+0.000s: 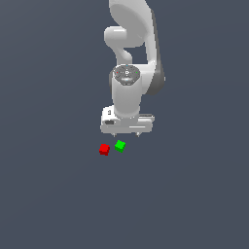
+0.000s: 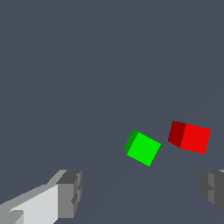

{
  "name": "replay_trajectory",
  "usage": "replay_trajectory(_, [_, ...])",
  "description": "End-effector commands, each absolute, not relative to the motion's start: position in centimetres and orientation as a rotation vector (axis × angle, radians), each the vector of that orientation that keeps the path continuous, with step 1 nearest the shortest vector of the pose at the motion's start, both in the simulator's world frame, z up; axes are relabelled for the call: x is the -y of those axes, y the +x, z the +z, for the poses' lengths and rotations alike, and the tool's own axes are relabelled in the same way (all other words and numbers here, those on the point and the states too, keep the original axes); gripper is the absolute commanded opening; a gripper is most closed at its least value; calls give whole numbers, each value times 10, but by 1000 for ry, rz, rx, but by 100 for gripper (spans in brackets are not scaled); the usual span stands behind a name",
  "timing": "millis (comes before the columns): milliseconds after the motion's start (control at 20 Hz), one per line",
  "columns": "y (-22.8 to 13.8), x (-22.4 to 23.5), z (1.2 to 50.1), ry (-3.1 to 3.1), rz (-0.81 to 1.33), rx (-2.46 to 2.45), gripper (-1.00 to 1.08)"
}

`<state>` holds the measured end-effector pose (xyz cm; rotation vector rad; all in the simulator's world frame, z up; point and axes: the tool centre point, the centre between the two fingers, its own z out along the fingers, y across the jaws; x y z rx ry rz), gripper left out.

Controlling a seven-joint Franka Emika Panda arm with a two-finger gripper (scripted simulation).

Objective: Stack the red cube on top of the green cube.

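the red cube (image 1: pixel 104 149) lay near the middle of the worktop (image 1: pixel 44 194), just beside the green cube (image 1: pixel 120 145), apart. it looked light, rigid and smooth-faced, best pinched across opposite flat sides. the gripper (image 2: pixel 140 194) hovered with fingers (image 2: pixel 70 192) wide, holding nothing.

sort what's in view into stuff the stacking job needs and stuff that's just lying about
Needed for the job:
red cube, on the surface, not yet stacked
green cube, close beside it, apart from it
tool, open, holding nothing, above both cubes

Just lying about:
nothing; only the bare grey surface shows besides these
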<state>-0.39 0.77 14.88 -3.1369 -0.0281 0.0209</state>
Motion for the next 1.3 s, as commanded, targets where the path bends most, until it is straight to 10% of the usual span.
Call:
replay_trajectory(0, [-4, -8, 149, -3137, 21, 28, 100])
replay_trajectory(1250, [1, 102, 71, -3125, 2, -340, 100])
